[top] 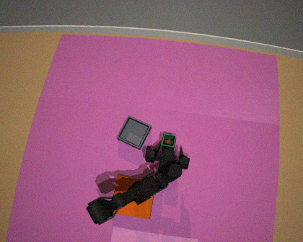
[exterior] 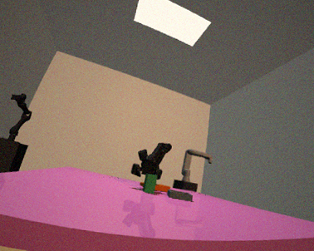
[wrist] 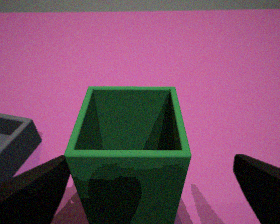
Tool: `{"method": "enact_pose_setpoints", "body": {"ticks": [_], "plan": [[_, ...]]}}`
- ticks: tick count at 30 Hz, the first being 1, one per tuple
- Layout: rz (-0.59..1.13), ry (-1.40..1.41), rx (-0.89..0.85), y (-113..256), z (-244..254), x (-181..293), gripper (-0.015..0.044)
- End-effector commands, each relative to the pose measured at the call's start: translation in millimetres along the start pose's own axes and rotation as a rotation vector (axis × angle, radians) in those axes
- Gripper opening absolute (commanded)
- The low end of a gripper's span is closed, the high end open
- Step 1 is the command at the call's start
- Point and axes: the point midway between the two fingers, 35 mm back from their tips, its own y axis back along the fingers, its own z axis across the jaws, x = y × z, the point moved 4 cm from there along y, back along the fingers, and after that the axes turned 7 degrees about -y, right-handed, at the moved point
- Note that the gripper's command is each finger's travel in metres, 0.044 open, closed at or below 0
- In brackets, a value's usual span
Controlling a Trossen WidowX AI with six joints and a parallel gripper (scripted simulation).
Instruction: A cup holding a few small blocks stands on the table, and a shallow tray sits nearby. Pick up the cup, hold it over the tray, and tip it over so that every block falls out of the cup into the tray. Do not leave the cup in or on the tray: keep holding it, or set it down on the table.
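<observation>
Jaws (top: 168, 153) wide open, red block (top: 168, 142) inside green cup (top: 164, 140) (exterior: 150, 183) (wrist: 128, 154).

High overhead, low tableside, close wrist views

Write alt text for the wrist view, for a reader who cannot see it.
An upright, open-topped green cup stands on a pink table between a gripper's open black fingers. Part of a grey tray shows at left.
</observation>
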Motion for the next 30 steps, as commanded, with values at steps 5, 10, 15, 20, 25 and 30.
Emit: {"method": "enact_pose_setpoints", "body": {"ticks": [5,10,15,20,25,30], "plan": [[0.005,-0.009,0.003,-12.2,0.2,1.6,0.044],[0.004,-0.01,0.003,-20.4,0.5,1.9,0.044],[0.004,-0.01,0.003,-28.5,0.8,2.5,0.044],[0.003,-0.01,0.002,-36.5,1.1,3.5,0.044],[0.003,-0.01,0.002,-44.4,1.3,4.8,0.044],[0.002,-0.011,0.002,-51.4,1.4,6.3,0.044]]}}
